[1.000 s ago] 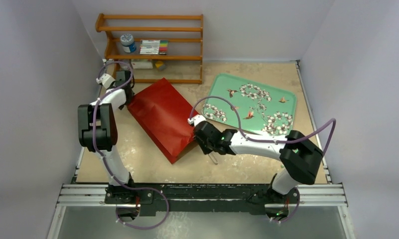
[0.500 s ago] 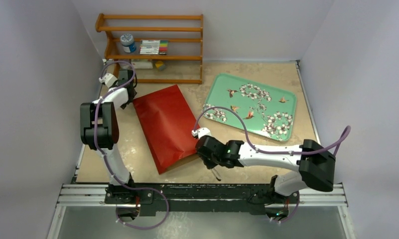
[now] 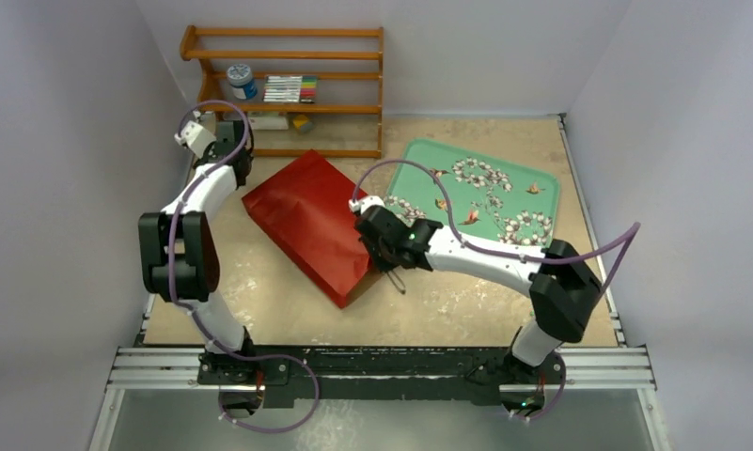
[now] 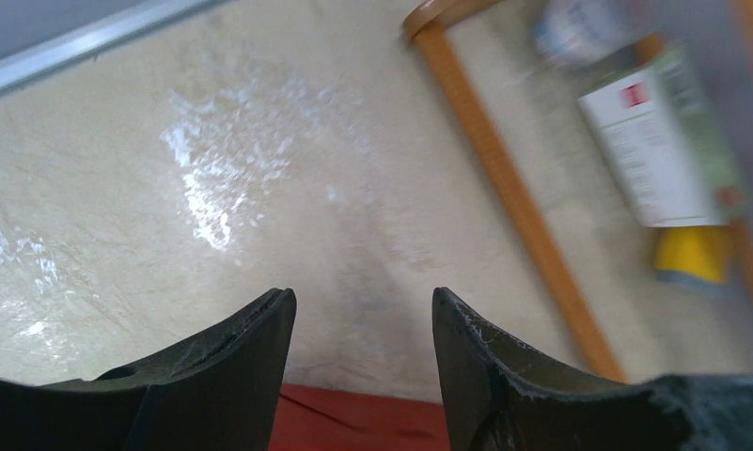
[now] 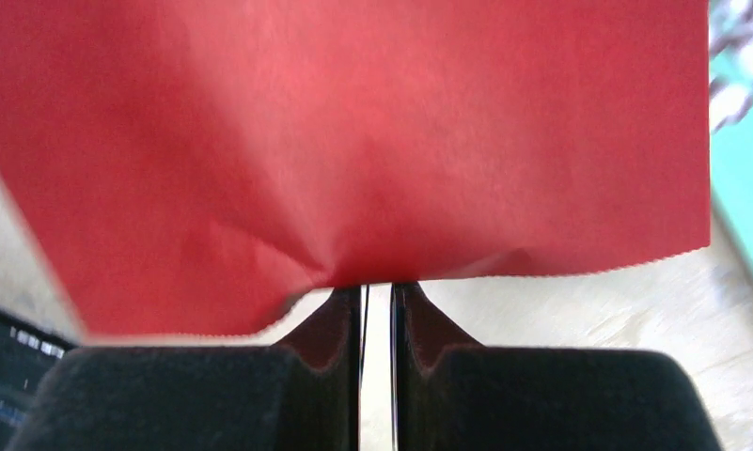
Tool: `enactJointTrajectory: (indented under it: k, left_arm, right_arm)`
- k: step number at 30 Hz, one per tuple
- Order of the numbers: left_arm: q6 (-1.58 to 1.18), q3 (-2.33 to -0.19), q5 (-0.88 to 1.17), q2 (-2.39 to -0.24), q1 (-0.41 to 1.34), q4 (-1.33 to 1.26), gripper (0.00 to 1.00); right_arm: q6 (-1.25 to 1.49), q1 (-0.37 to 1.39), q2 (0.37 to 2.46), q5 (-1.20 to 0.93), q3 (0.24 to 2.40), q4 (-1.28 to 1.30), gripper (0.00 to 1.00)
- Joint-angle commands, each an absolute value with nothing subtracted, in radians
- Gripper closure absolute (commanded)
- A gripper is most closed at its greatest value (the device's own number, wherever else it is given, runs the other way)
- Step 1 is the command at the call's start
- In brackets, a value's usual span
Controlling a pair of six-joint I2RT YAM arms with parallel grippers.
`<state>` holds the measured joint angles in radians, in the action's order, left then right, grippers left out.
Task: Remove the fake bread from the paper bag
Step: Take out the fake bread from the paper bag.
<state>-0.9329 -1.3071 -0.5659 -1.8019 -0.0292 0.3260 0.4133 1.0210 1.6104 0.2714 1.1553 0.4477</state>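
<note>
Right gripper (image 5: 378, 289): fingers pinched tight on the zigzag near rim of the paper bag (image 3: 302, 216). We note the bag lies slantwise on the table (image 3: 447, 301), just left of the green tray (image 3: 424, 155). Left gripper (image 4: 363, 293): jaws apart, gripping nothing, at the bag's far corner. Wooden shelf (image 3: 288, 54) beyond.

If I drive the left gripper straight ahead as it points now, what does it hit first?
Probably bare table: the left gripper, fingers open, aims past the paper bag edge at it, with the wooden shelf rail off to the side. Depth is unclear.
</note>
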Motion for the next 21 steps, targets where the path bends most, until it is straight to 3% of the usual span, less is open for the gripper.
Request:
enactJointTrajectory:
  k: [1, 7, 21]
  left_arm:
    - [-0.953, -1.335, -0.602, -1.672, 0.007, 0.257, 0.44]
    - [-0.939, -1.382, -0.55, -1.693, 0.081, 0.218, 0.44]
    - [-0.928, -1.449, -0.595, -1.955, 0.286, 0.241, 0.45]
  right_arm:
    - [0.22, 0.939, 1.704, 0.302, 1.327, 0.406, 0.99]
    - [0.173, 0.912, 1.833, 0.273, 1.473, 0.449, 0.99]
    - [0.309, 0.914, 1.567, 0.275, 1.193, 0.447, 0.99]
